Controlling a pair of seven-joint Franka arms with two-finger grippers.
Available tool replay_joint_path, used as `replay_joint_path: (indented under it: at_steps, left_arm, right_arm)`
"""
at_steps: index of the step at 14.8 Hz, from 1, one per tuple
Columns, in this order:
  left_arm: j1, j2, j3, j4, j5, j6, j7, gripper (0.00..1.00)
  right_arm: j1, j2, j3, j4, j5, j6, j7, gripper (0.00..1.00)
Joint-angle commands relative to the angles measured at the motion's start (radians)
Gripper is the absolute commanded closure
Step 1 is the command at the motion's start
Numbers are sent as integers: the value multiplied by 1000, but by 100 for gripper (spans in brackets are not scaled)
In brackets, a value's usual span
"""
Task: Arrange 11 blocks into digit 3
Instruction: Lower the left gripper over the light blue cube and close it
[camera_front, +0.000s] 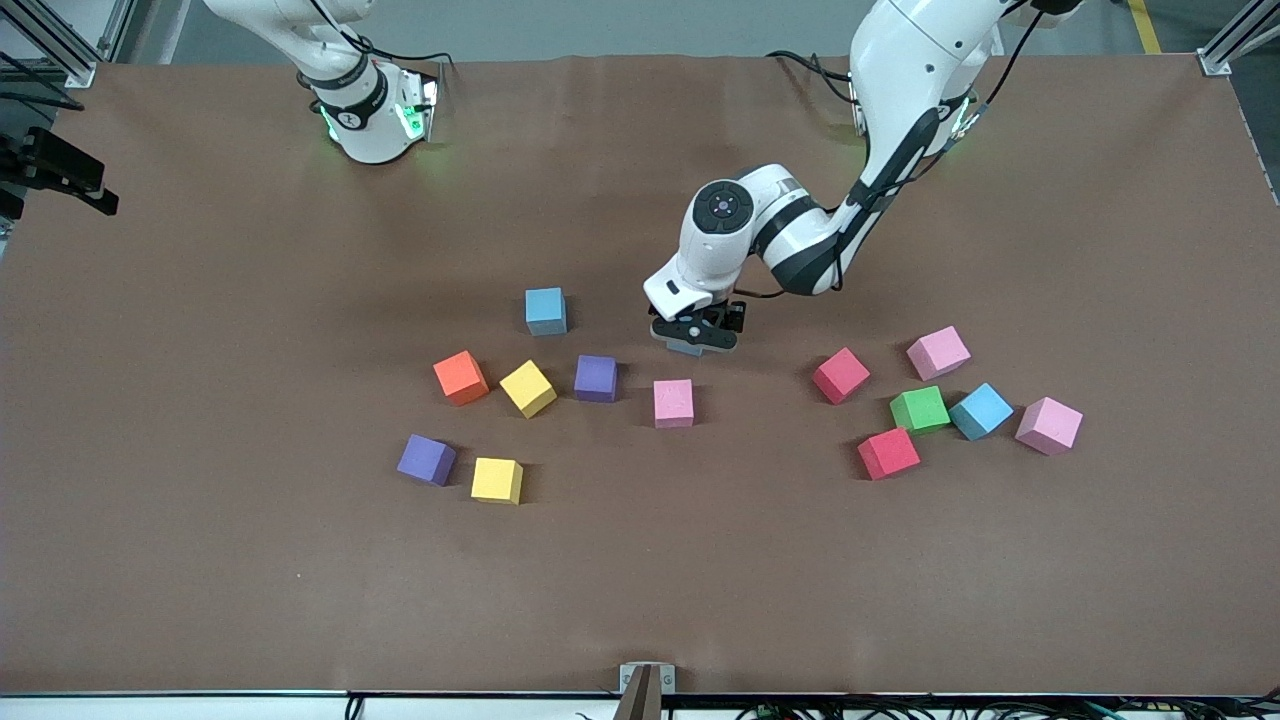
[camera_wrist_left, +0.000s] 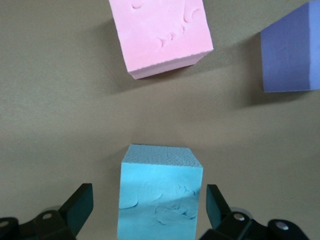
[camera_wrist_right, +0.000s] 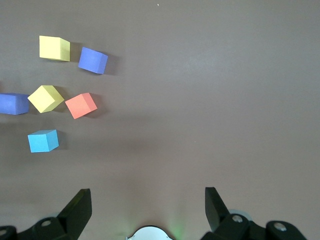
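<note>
Brown tabletop (camera_front: 200, 400) is seen in the front view with coloured blocks scattered, and the left end effector (camera_front: 694, 338) is lowered over a light blue block (camera_front: 684, 347).

In the left wrist view, that block (camera_wrist_left: 160, 197) is straddled by wide fingers (camera_wrist_left: 80, 204), untouched, near a pink block (camera_wrist_left: 160, 35).

In the right wrist view, the right end effector (camera_wrist_right: 147, 210) is held wide, waiting above bare tabletop.

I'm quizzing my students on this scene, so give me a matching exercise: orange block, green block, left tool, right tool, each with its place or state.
1 orange block
2 green block
3 left tool
4 right tool

A open around a light blue block
B beside a red block
C open, waiting over the table
D beside a yellow block

Pairs: 1-D, 2-B, 3-A, 4-C
</note>
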Motion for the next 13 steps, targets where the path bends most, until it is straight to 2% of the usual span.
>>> replay_joint_path:
  at_steps: [1, 6, 7, 10, 13]
  left_arm:
    - [-13, 14, -1, 1, 20, 16, 6, 7]
    - [-21, 22, -1, 4, 20, 17, 6, 45]
    - [-19, 20, -1, 6, 20, 17, 4, 49]
    - [-22, 14, -1, 4, 16, 14, -26, 50]
    - [-48, -4, -4, -2, 4, -7, -186, 50]
  right_arm:
    - [-5, -6, 3, -5, 14, -2, -3, 0]
    - [-8, -6, 3, -5, 33, 0, -4, 0]
    - [-9, -7, 2, -5, 40, 0, -4, 0]
    - [-11, -6, 2, -5, 42, 4, -4, 0]
    - [-11, -6, 2, -5, 42, 4, -4, 0]
